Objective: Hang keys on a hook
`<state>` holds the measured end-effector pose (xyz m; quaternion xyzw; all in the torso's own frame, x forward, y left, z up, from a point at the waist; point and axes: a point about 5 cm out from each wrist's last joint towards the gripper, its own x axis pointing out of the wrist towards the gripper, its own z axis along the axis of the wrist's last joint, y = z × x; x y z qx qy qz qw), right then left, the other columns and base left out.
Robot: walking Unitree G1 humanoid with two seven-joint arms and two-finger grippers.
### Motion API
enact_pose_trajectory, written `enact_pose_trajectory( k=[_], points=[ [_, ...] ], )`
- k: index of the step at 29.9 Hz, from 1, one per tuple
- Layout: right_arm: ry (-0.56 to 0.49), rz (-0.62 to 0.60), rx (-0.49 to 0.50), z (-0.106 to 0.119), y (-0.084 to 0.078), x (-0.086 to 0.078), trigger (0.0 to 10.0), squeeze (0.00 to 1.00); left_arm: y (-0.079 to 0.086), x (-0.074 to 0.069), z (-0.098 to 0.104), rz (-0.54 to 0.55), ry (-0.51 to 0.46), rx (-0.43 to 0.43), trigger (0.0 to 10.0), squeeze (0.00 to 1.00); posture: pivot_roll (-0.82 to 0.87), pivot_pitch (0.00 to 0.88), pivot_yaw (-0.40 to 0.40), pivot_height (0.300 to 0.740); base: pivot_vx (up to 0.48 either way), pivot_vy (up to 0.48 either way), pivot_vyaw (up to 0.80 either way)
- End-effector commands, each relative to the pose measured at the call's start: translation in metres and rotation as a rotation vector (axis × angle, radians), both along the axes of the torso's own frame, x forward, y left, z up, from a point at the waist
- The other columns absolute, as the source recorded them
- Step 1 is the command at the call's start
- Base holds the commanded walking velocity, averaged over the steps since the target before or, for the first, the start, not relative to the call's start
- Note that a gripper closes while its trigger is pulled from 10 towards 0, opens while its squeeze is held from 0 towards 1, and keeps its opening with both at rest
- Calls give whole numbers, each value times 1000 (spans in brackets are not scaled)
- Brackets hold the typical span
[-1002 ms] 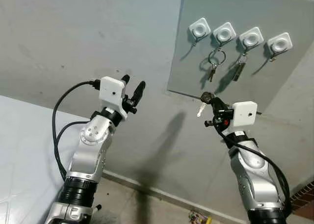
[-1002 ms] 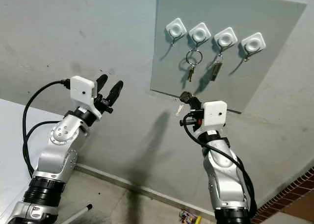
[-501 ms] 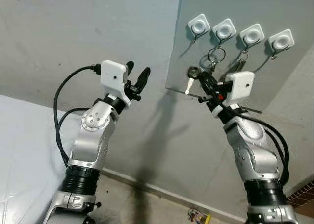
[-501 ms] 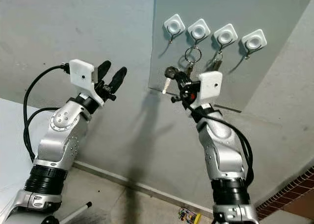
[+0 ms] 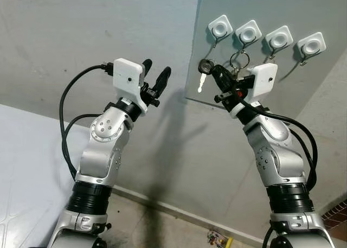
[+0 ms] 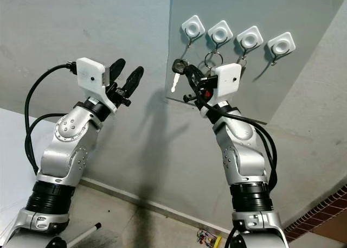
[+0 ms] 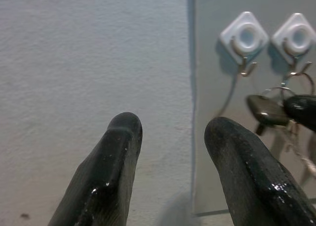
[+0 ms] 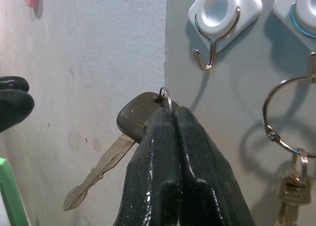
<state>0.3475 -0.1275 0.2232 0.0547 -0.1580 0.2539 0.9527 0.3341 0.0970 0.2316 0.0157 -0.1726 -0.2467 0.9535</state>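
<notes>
Four white hooks [image 5: 220,28] on a grey board [image 5: 320,90], two already bearing keys [image 8: 291,186]; right gripper [image 8: 172,118] clenched on a black-headed key [image 8: 136,118] below the bare first hook, left gripper [image 5: 156,77] spread, empty.

I can read no text, label, brand or number anywhere before me; the grey board [image 5: 260,69], its four white hook mounts [image 5: 248,33] and the key [image 8: 129,137] pinched in my right jaws all look unmarked. The white housings on my wrists [image 5: 128,78] are blank too; the small colourful scrap on the floor [image 5: 219,239] is too tiny to make out.
</notes>
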Motion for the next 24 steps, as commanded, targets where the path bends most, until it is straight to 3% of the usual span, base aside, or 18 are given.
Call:
enact_pose_trajectory(
  k=[1,24],
  points=[
    [-30,-3,-3,8,-2,2,10000,0,-4,-2,3,-9,-14,17,10000,0,-141,0,-71,740,0,0,0],
    [-30,16,88,25,-2,19,10000,0,-7,-3,2,-9,-19,47,10000,0,-132,0,-79,740,0,0,0]
  ],
)
